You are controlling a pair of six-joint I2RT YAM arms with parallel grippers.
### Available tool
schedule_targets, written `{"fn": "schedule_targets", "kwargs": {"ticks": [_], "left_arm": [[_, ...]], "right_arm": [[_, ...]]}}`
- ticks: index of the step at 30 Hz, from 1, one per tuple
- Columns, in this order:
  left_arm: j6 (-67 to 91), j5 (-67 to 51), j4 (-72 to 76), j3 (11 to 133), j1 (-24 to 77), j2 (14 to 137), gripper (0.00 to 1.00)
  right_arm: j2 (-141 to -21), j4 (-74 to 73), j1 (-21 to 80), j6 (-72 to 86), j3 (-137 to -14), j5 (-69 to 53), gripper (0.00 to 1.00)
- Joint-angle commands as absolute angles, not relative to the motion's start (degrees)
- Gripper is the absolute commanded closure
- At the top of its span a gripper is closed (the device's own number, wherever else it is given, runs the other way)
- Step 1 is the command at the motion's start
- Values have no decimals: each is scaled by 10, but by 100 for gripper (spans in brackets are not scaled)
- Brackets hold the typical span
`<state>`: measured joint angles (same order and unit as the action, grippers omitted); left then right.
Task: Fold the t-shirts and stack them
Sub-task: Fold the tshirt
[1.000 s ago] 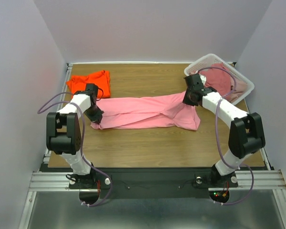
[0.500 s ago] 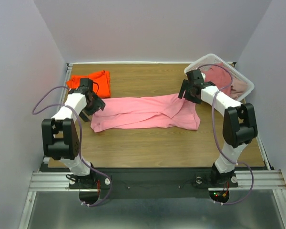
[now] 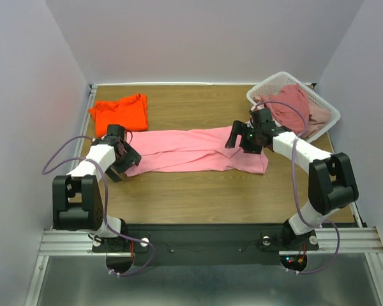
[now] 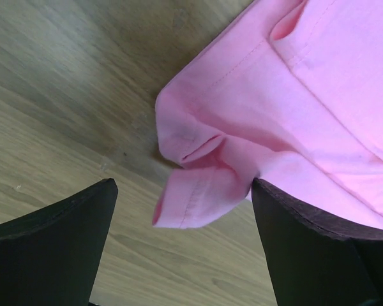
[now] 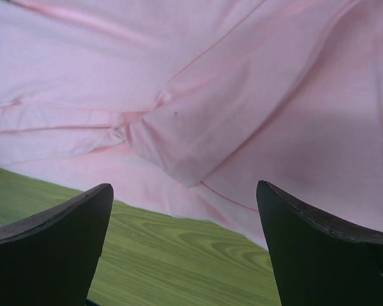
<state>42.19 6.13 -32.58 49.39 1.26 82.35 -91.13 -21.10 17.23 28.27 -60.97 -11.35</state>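
Observation:
A light pink t-shirt [image 3: 191, 150] lies stretched left to right across the middle of the table. My left gripper [image 3: 123, 162] is open at the shirt's left end. In the left wrist view a small hem flap of the pink t-shirt [image 4: 198, 197] lies between the left gripper [image 4: 185, 213] fingers, loose. My right gripper [image 3: 239, 137] is open over the shirt's right part. In the right wrist view the pink t-shirt [image 5: 210, 95] lies just beyond the open right gripper [image 5: 185, 220]. An orange t-shirt [image 3: 120, 111] lies folded at the back left.
A white slatted basket [image 3: 263, 83] stands at the back right corner with dusty rose and pale pink t-shirts [image 3: 292, 105] in it. Bare wooden table [image 3: 198, 191] shows in front of the pink shirt. Grey walls close in both sides.
Both grippers have opened and let go of the pink shirt's ends. The left gripper has come nearer to me; the right has swung left over the shirt.

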Motion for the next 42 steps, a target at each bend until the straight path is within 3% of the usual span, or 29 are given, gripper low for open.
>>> {"fn": "schedule_targets", "kwargs": {"ticks": [1, 5, 9, 11, 14, 17, 26, 31, 32, 36, 42], "left_arm": [[437, 73, -281, 494, 7, 828, 2], [441, 74, -265, 507, 5, 855, 7], [441, 72, -254, 521, 5, 885, 19], [442, 69, -251, 519, 4, 896, 34], [445, 65, -246, 514, 5, 897, 39], [444, 66, -255, 519, 5, 886, 51], [450, 112, -324, 538, 4, 838, 51], [455, 137, -353, 528, 4, 815, 47], [454, 134, -353, 526, 5, 811, 41], [448, 121, -354, 516, 4, 807, 35], [447, 88, -338, 476, 5, 782, 35]], "right_arm": [[-941, -151, 188, 286, -623, -165, 0], [-967, -146, 198, 285, -642, -160, 0], [-972, -145, 198, 287, -643, -141, 0], [-973, -145, 198, 287, -642, -130, 0], [-976, -145, 198, 289, -641, -130, 0], [-979, -145, 198, 289, -639, -123, 0], [-974, -146, 199, 288, -632, -106, 0], [-969, -146, 198, 285, -629, -99, 0], [-969, -147, 199, 283, -628, -98, 0], [-966, -147, 198, 282, -627, -95, 0], [-961, -148, 198, 280, -620, -87, 0]]}}
